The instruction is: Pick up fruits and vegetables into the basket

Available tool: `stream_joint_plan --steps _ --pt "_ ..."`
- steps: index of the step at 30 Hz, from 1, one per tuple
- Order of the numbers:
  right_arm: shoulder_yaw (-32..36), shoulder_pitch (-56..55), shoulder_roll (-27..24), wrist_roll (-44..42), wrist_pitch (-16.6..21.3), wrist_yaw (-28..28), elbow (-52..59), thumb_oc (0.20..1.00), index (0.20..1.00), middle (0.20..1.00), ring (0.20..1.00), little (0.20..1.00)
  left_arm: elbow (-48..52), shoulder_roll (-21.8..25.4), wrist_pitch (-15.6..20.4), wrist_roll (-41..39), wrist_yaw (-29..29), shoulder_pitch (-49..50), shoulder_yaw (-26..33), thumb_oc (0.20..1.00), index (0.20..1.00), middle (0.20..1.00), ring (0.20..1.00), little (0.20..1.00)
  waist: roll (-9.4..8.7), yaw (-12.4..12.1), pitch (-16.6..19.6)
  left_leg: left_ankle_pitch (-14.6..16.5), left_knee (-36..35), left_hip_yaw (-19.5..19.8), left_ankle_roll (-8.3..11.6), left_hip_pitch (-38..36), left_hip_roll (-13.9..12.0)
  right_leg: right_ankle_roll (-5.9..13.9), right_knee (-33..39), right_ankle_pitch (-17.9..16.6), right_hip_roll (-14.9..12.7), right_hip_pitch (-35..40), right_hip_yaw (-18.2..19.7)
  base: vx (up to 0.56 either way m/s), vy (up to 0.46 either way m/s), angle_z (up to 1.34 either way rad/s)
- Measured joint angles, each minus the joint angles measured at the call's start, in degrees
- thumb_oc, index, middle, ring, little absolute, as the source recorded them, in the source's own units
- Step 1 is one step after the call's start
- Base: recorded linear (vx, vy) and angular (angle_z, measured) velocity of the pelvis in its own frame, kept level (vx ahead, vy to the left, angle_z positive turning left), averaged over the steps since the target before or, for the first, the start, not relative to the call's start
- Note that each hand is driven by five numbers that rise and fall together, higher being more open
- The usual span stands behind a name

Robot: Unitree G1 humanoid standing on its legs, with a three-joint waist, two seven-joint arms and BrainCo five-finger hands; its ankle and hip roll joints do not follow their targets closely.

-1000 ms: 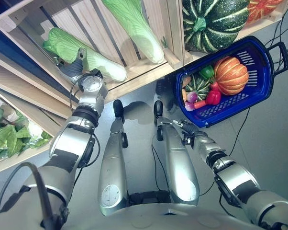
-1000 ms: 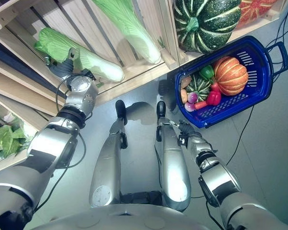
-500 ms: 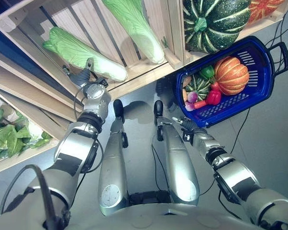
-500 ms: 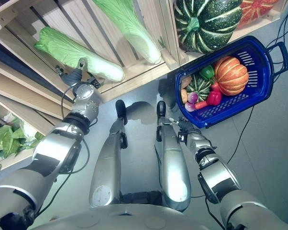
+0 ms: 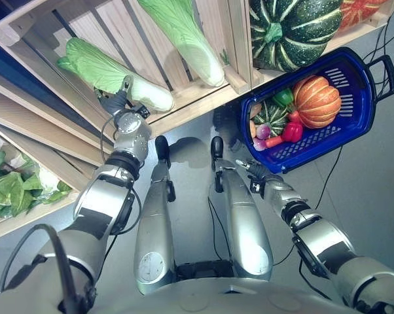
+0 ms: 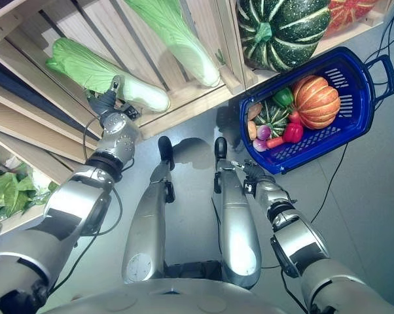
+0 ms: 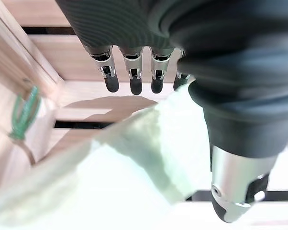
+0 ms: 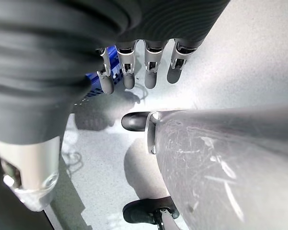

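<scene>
Left hand hovering at middle of napa cabbage lying in wooden crate, fingers straight and spread, thumb apart, nothing clasped (cabbage sitting just under palm). Right hand hanging low near floor, fingers relaxed, holding nothing. Blue basket sitting on floor beside crate, carrying orange pumpkin among smaller vegetables.

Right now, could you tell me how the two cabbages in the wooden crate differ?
The nearer cabbage lies close to the crate's front edge, with the left hand open right at its middle; the farther cabbage lies deeper in, with no hand near it. The farther cabbage runs past the view's top edge, while the nearer cabbage shows whole. Both are long, green-leaved and pale-stemmed.
</scene>
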State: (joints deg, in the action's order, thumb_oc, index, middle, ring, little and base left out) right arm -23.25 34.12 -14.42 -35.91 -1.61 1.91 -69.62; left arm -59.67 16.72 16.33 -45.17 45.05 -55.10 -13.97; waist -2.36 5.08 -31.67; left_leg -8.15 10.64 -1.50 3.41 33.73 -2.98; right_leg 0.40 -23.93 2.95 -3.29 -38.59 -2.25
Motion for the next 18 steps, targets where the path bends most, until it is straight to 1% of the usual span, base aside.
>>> stream_joint_plan --steps 10,17,18 --pt "-0.07 -0.02 -0.05 0.00 0.05 -0.73 0.00 1.000 1.000 1.000 1.000 1.000 0.47 2.21 -0.31 -5.11 0.21 -4.46 -0.29 1.000 1.000 1.000 1.000 1.000 0.00 1.36 0.00 0.22 0.00 -0.38 -0.01 0.01 -0.04 -0.05 -0.01 -0.03 0.05 -0.14 0.15 0.00 0.001 0.00" --pt "-0.22 -0.02 -0.08 0.00 0.09 -0.89 0.01 1.000 1.000 1.000 1.000 1.000 0.32 3.01 -0.50 -8.93 0.74 -7.42 -0.31 1.000 1.000 1.000 1.000 1.000 0.00 1.76 0.00 0.29 0.01 -0.52 0.00 0.01 -0.06 -0.10 -0.08 -0.07 0.06 -0.20 0.24 0.00 0.000 0.00" --pt "-0.24 -0.02 -0.08 0.00 0.08 -0.93 0.00 1.000 1.000 1.000 1.000 1.000 0.22 3.43 -0.60 -8.93 0.68 -7.76 -0.32 0.561 0.561 0.561 0.561 0.561 0.00 1.82 0.00 0.29 0.00 -0.52 0.00 0.01 -0.07 -0.10 -0.07 -0.07 0.05 -0.21 0.24 0.00 0.000 0.00"
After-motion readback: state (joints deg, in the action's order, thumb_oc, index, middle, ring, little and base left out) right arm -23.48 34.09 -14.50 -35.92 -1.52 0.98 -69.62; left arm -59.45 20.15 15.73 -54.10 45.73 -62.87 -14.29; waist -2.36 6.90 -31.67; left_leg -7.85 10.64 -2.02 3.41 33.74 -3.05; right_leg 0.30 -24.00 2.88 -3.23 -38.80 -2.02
